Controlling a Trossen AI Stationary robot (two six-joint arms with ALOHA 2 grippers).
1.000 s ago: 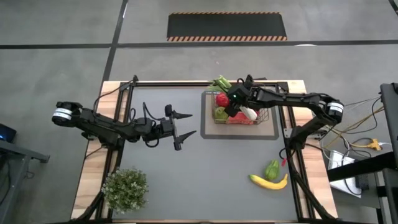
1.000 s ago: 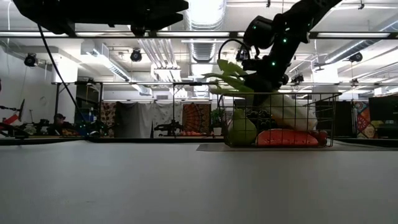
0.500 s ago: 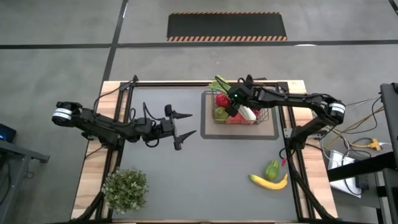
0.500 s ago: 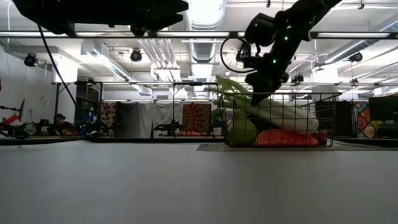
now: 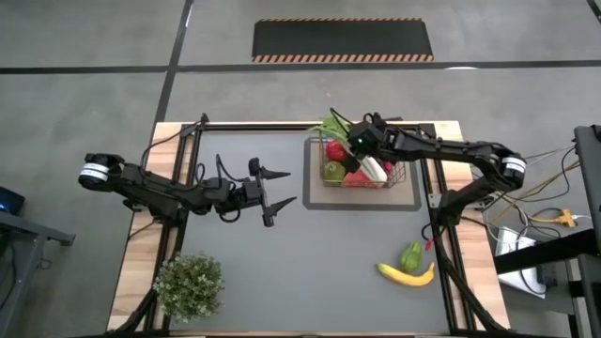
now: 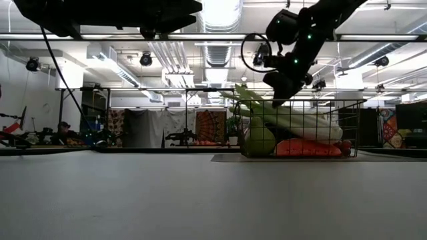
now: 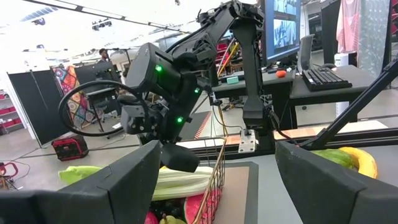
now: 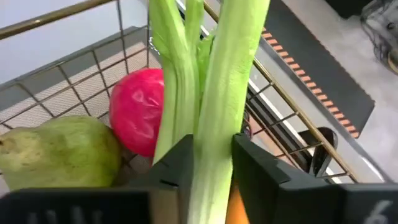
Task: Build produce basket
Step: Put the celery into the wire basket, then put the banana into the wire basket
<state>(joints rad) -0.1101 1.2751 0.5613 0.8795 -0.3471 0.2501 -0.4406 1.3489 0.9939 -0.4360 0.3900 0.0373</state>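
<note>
The wire basket (image 5: 409, 176) stands on a grey mat at the far right of the table. It holds a green fruit (image 8: 56, 152), a red apple (image 8: 137, 118) and a watermelon slice (image 6: 308, 147). A long leek (image 6: 293, 121) lies across this produce. Its green leaves (image 6: 241, 100) stick out over the basket's far-left rim, and its white end (image 5: 375, 170) lies inside. My right gripper (image 5: 361, 143) is above the basket, shut on the leek. Left of the basket, my left gripper (image 5: 289, 187) hangs wide open over the mat with nothing between its fingers. My right gripper pinches the leek's green stalk (image 8: 214, 143), just below where the leaves split, between its two fingers (image 8: 180, 165). The fingers slant down from above and lie across the stalk. The leek sits at a slant, resting on the produce in the basket.
A banana (image 5: 406, 274) and a green pepper (image 5: 410, 254) lie on the mat near the right front. A bushy potted plant (image 5: 190, 284) stands at the front left corner. The mat between the arms is bare.
The leek is still at a slant. Its leafy end has sunk to the basket's rim while its white end stayed inside. My right gripper has shifted slightly along the stalk toward the far edge.
</note>
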